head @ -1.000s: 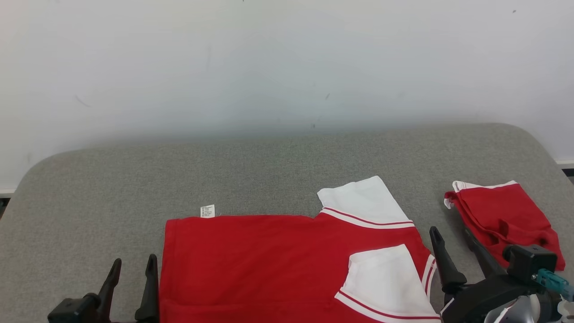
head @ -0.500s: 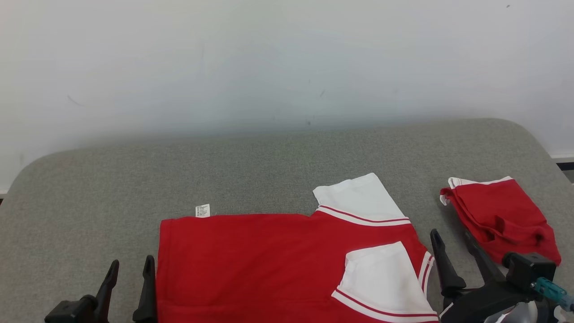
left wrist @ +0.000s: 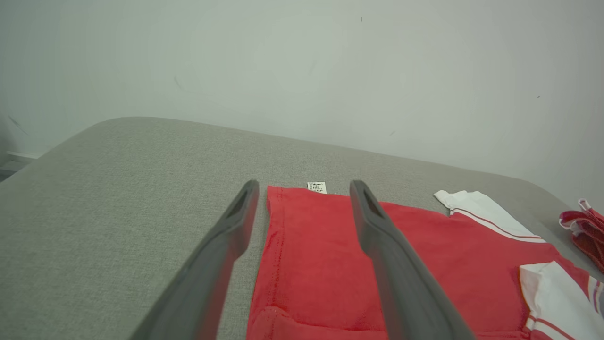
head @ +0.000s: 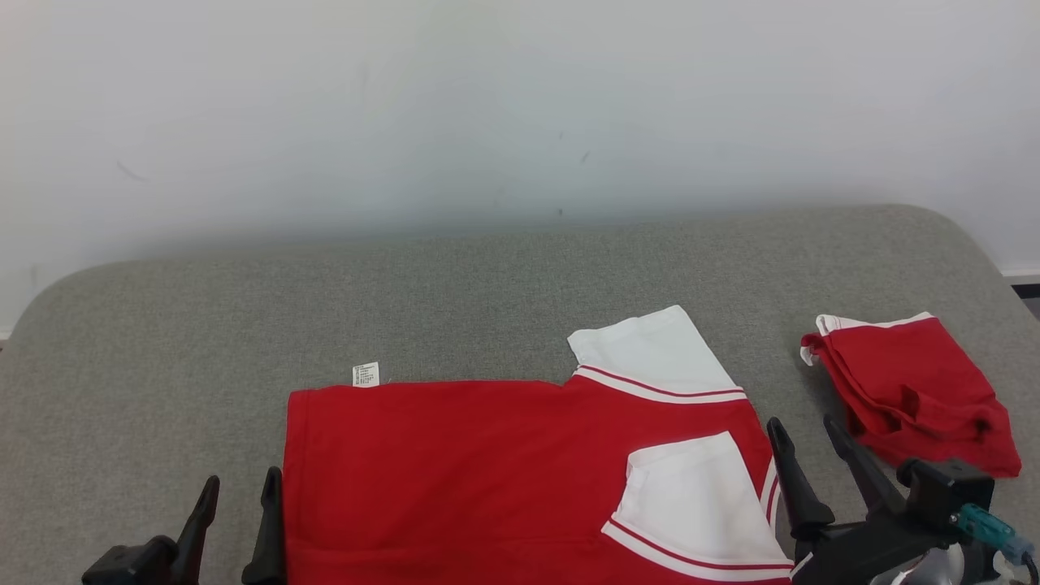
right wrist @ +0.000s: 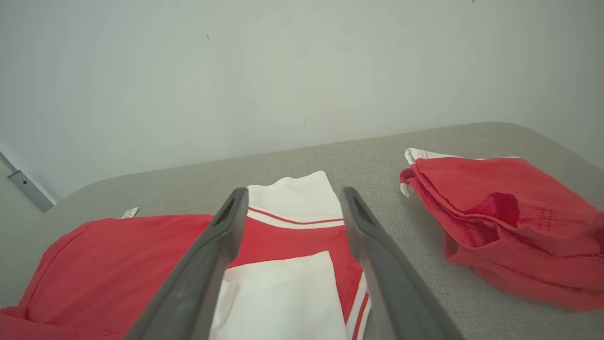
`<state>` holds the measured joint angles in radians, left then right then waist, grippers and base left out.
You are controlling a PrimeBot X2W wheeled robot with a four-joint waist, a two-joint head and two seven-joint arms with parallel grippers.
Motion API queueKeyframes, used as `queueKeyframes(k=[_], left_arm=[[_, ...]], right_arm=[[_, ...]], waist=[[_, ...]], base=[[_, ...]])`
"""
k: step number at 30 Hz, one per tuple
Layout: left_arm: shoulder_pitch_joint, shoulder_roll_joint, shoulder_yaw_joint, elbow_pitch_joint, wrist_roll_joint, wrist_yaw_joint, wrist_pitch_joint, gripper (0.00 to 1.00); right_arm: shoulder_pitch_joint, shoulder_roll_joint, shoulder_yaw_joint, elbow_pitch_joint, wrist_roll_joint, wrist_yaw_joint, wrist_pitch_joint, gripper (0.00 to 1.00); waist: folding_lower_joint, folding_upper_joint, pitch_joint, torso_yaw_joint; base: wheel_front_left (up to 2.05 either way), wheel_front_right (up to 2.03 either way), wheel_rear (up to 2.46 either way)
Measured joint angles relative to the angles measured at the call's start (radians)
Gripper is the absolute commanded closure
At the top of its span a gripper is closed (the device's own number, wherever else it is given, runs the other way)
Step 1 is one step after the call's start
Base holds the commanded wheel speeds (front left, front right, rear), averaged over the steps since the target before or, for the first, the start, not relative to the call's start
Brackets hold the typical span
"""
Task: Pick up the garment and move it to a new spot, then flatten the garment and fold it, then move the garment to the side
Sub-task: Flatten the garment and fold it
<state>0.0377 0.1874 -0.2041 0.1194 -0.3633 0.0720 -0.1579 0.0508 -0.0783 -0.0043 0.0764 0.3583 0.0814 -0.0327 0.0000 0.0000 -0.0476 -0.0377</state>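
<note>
Both spread, empty: your left gripper [head: 244, 478] sits at the hem of the red shirt [head: 487, 463], your right gripper [head: 801, 422] at its sleeved end. The shirt lies flat on the table [head: 487, 284]. You're likely mid-fold; next, pinch both ends evenly.

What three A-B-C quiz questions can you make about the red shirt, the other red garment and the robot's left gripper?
1. Where is the other red garment? A) right of the shirt, apart B) on the shirt C) left of the shirt
2. What colour are the shirt's sleeves? A) blue B) white C) black
3. How is the left gripper? A) shut on the shirt B) shut on a cup C) open, empty
Answers: 1 A, grey table shows between them; 2 B, white with red stripes; 3 C, it stands wide, gripping nothing.
</note>
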Motion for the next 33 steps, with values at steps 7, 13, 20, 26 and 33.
queueKeyframes(k=[7,13,20,26,33], left_arm=[[-0.016,0.004,-0.007,0.018,-0.017,-0.003,0.047,0.0],[-0.121,0.006,-0.044,0.063,-0.016,-0.021,0.139,0.0],[-0.299,0.006,-0.084,0.131,-0.023,-0.055,0.297,0.0],[-0.489,-0.042,-0.117,0.23,-0.023,-0.044,0.462,0.0],[-0.664,-0.057,-0.136,0.349,0.048,0.019,0.652,0.0]], right_arm=[[-0.117,-0.057,0.054,0.003,-0.032,0.017,0.038,0.0],[-0.215,-0.103,0.074,0.066,-0.051,0.024,0.148,0.0],[-0.362,-0.127,0.076,0.146,-0.012,0.029,0.313,0.0],[-0.484,-0.167,0.031,0.227,0.016,0.006,0.462,0.0],[-0.651,-0.224,-0.008,0.295,0.02,-0.033,0.6,0.0]], waist=[[0.0,0.0,0.026,0.005],[0.0001,0.0,0.052,0.02],[0.0001,0.0,0.109,0.042],[0.0002,0.0001,0.178,0.067],[0.0003,0.0001,0.285,0.11]], base=[[0.0,0.0,0.0],[0.0,0.0,0.0],[0.0,0.0,0.0],[0.0,0.0,0.0],[0.0,0.0,0.0]])
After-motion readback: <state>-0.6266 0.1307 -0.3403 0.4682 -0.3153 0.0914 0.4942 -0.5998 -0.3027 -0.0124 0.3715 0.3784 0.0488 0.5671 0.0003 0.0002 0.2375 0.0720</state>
